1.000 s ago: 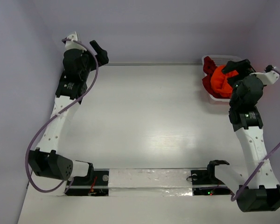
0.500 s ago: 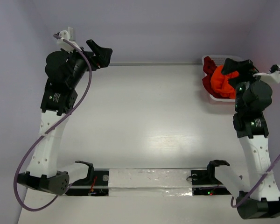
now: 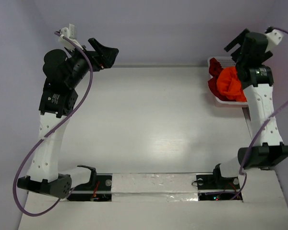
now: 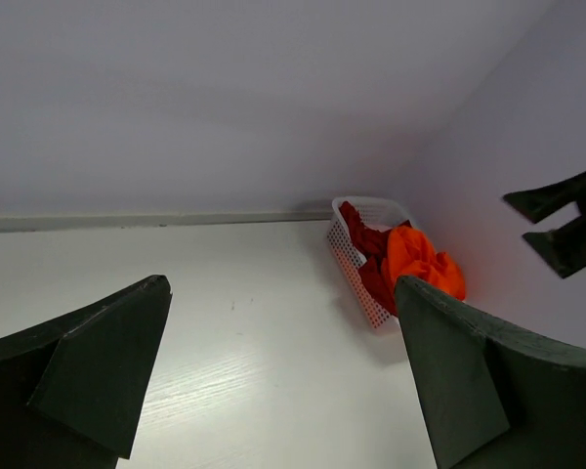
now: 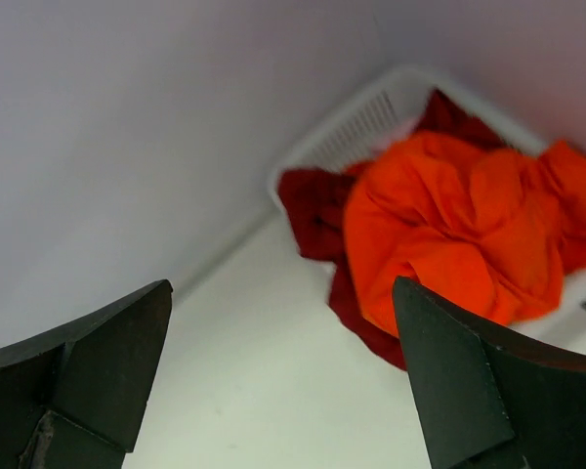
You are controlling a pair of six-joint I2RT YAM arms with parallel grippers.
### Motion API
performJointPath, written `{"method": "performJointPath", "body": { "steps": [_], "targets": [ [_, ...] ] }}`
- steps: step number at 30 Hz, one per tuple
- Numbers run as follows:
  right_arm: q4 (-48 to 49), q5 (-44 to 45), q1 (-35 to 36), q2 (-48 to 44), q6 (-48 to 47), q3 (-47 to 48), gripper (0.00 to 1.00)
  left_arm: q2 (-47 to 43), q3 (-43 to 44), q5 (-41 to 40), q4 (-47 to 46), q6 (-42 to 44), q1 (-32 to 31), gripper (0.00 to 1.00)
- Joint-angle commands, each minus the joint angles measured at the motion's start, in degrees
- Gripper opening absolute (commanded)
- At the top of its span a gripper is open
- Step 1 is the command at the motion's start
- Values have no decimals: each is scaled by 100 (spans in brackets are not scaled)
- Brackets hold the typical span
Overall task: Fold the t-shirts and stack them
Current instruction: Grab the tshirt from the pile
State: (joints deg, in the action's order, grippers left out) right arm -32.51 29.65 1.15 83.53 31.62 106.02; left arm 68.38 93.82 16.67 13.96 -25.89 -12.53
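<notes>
- Top view: the crumpled bright orange cloth t-shirt [image 3: 230, 81] lies on dark red cloth t-shirts [image 3: 214, 72] in the white latticed plastic basket [image 3: 214, 60] at the surface's [image 3: 149, 124] far right corner. The right claw [image 3: 233, 49] hangs high above, spread and empty.
- Left wrist: the left claw [image 4: 281, 293], also spread, is well apart, across bare surface.
- Right wrist: the heap lies below and ahead, with no clear long axis.

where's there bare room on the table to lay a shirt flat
The whole middle of the table is bare, from the left arm across to the right arm, back to its far edge. Crowded only at the far right corner: the basket heaped with the orange t-shirt and dark red t-shirts.
</notes>
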Motion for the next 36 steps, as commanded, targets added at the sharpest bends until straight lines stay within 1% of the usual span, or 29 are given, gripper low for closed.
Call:
{"method": "performJointPath", "body": {
  "steps": [1,2,3,4,5,6,9,11,14,16,20,23,24,28,33,36],
  "targets": [
    [-547,329,17,-134,-252,-106,100,140,251,154,-157,-100,5,99],
    [-546,331,17,-135,-218,-108,99,175,251,22,-113,-127,5,99],
    [-633,557,-35,-48,-182,-38,90,211,268,-153,-25,-162,5,99],
    [-721,664,-36,14,-113,24,71,289,286,-407,158,-223,5,99],
    [-800,787,-36,58,-51,42,63,307,295,-532,238,-250,5,99],
    [-853,884,-36,85,2,-63,60,325,251,-681,335,-293,5,99],
    [-574,806,-36,-20,125,-458,62,194,-91,-875,345,-347,5,99],
    [-484,788,-36,-108,231,-810,63,97,-206,-1243,423,-338,5,99],
    [-414,639,-36,-4,354,-1100,66,44,-206,-1368,476,-303,5,99],
    [-475,481,-36,154,502,-1153,68,131,-40,-1455,634,-241,-47,99],
    [-484,244,-237,585,810,-1398,65,255,259,-1421,819,-188,-47,99],
    [-274,-81,-544,735,872,-1645,66,255,330,-1359,881,-180,-47,99],
    [-195,-273,-737,866,881,-1776,65,237,339,-1376,898,-180,-47,99],
    [-124,-574,-1063,1165,838,-1944,62,158,339,-1429,925,-188,-47,99],
    [17,-600,-1178,1227,767,-2015,63,184,391,-1456,986,-197,-47,99],
    [-35,-644,-1178,1324,767,-1918,61,202,435,-1429,1030,-215,-47,99]
  ]
}}
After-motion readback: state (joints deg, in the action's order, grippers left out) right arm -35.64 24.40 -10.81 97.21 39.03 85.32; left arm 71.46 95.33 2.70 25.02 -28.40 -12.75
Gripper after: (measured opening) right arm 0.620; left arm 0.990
